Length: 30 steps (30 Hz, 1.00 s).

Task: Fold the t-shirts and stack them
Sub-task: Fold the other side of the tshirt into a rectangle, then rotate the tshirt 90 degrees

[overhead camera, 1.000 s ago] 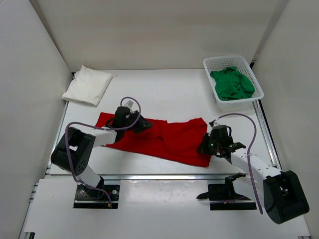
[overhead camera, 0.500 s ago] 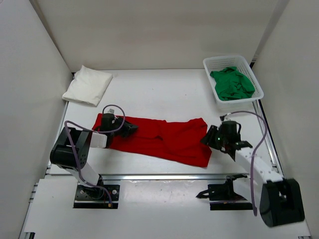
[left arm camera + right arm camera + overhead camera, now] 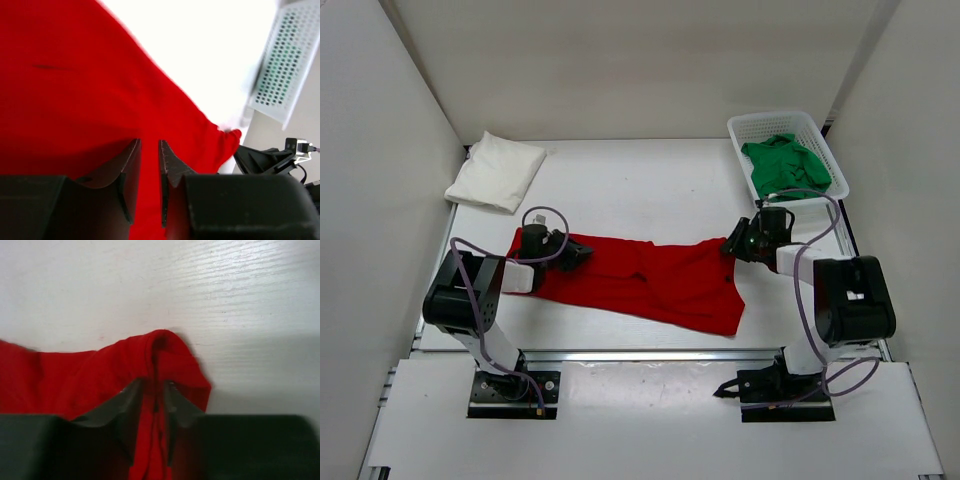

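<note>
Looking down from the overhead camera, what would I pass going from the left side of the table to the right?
white t-shirt, folded → red t-shirt, spread out with both arms on it → basket with the green t-shirt inside

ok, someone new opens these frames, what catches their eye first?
The bright red t-shirt spread across the middle of the white table, with the left claw hovering over it near its left end and the right claw pinching a bunched corner at its right end. Next, the green t-shirt crumpled in the white basket at the far right, and the folded white t-shirt at the far left.
</note>
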{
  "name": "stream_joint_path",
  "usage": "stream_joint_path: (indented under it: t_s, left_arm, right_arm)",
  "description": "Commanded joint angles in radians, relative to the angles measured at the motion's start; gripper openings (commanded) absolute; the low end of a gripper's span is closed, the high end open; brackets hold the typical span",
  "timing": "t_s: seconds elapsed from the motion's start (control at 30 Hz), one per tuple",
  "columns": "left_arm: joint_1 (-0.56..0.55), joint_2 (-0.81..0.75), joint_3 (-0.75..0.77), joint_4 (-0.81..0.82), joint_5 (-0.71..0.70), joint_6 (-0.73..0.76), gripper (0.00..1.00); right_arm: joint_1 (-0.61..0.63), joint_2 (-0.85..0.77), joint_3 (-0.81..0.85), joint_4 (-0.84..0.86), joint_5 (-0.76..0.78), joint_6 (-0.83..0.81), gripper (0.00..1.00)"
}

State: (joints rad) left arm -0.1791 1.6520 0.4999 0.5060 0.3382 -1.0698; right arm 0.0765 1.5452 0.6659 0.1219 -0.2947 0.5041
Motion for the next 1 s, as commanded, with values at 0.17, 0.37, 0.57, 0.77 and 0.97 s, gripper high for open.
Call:
stream_joint_path:
  t_s: [0.17,0.37,0.57,0.77,0.97]
  left_arm:
    - [0.059,-0.007,-0.053,0.049,0.016,-0.005,0.29]
    - [0.095,-0.046,-0.086,0.043,0.015,-0.002,0.29]
    - [0.058,-0.145,-0.037,-0.016,0.001,0.040,0.32]
    - [-0.037,-0.164,-0.023,-0.017,-0.044,0.039,0.33]
    - [0.024,-0.018,-0.047,0.103,-0.004,-0.033,0.31]
  right_arm:
    - [-0.075,0.011,0.012,0.041,0.052,-0.003,0.00]
    - [-0.103,-0.031,0.009,0.027,0.048,0.008,0.10]
    - [0.026,-0.129,0.061,-0.073,0.109,-0.036,0.17]
    - [0.129,-0.065,0.053,-0.008,0.025,-0.045,0.14]
    - [0.054,0.095,0.051,0.010,0.011,-0.033,0.06]
